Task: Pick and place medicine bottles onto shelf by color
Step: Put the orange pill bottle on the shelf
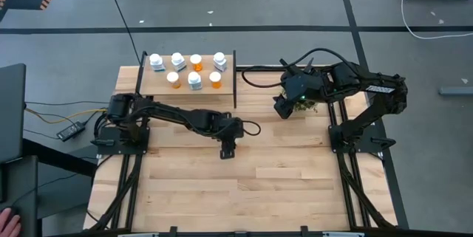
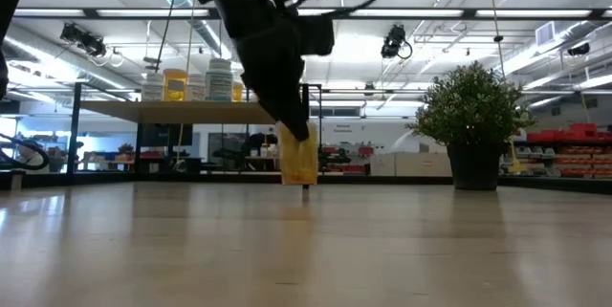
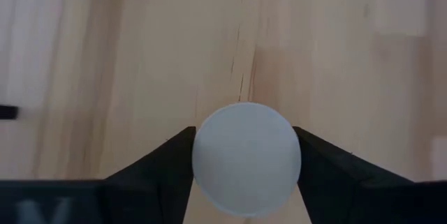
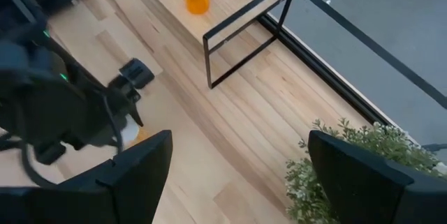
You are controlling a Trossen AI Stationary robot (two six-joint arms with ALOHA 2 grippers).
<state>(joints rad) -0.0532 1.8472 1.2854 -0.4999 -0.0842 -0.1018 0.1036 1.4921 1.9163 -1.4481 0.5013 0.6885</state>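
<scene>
An orange medicine bottle (image 2: 298,162) with a white cap (image 3: 246,158) stands upright at mid-table between the fingers of my left gripper (image 1: 228,148), which is shut on it. The shelf (image 1: 159,86) at the far left carries several more bottles, orange and white (image 1: 195,63). My right gripper (image 1: 284,108) hangs open above the table at the far right, over the plant, with nothing between its fingers (image 4: 140,165). My left gripper pinches the bottle at its white cap, one finger (image 3: 167,168) on each side of the cap's rim (image 3: 199,155). The fingers come slanting down from above. The bottle stays upright; whether its base is clear of the table, I cannot tell.
A potted plant (image 2: 473,106) stands at the far right, under my right arm. The shelf's open black frame stands at its right end. The near half of the wooden table (image 1: 251,193) is bare.
</scene>
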